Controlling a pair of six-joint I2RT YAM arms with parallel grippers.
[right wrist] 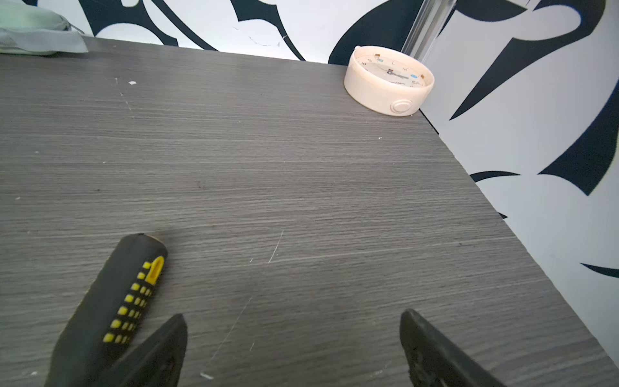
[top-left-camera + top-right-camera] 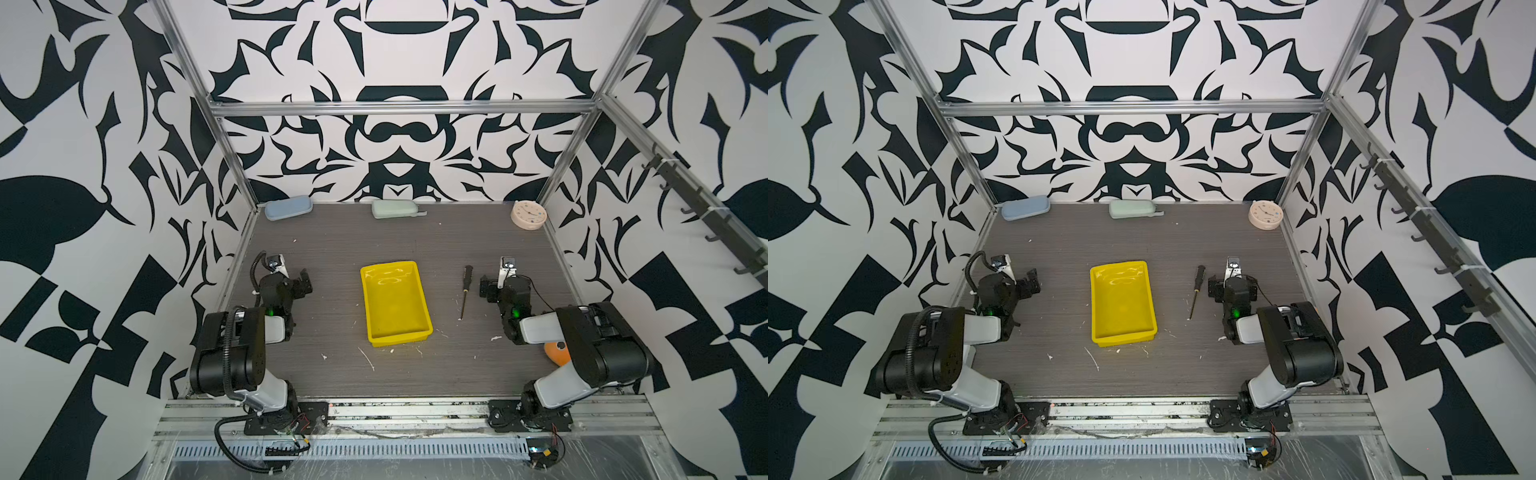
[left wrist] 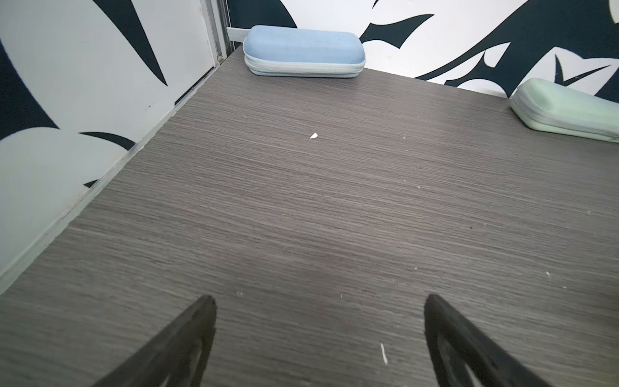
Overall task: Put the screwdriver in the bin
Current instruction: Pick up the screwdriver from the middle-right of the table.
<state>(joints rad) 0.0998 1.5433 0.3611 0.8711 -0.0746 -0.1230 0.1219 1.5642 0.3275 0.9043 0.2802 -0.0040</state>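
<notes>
The screwdriver [image 2: 465,291] [image 2: 1197,291] lies flat on the grey table, black handle toward the back wall and thin shaft pointing to the front. In the right wrist view its black handle with yellow dots [image 1: 114,305] lies just outside one finger. The yellow bin [image 2: 395,301] [image 2: 1122,301] stands empty at the table's middle, left of the screwdriver. My right gripper [image 2: 486,286] [image 1: 293,318] hangs open just right of the screwdriver, with nothing between its fingers. At the table's left side my left gripper [image 2: 303,280] [image 3: 320,301] is open over bare table.
A pale blue case [image 2: 288,207] [image 3: 303,50] and a pale green case [image 2: 397,208] [image 3: 566,107] lie along the back wall. A cream round clock [image 2: 529,214] [image 1: 388,80] lies face up in the back right corner. An orange object [image 2: 557,353] sits behind the right arm. Patterned walls enclose the table.
</notes>
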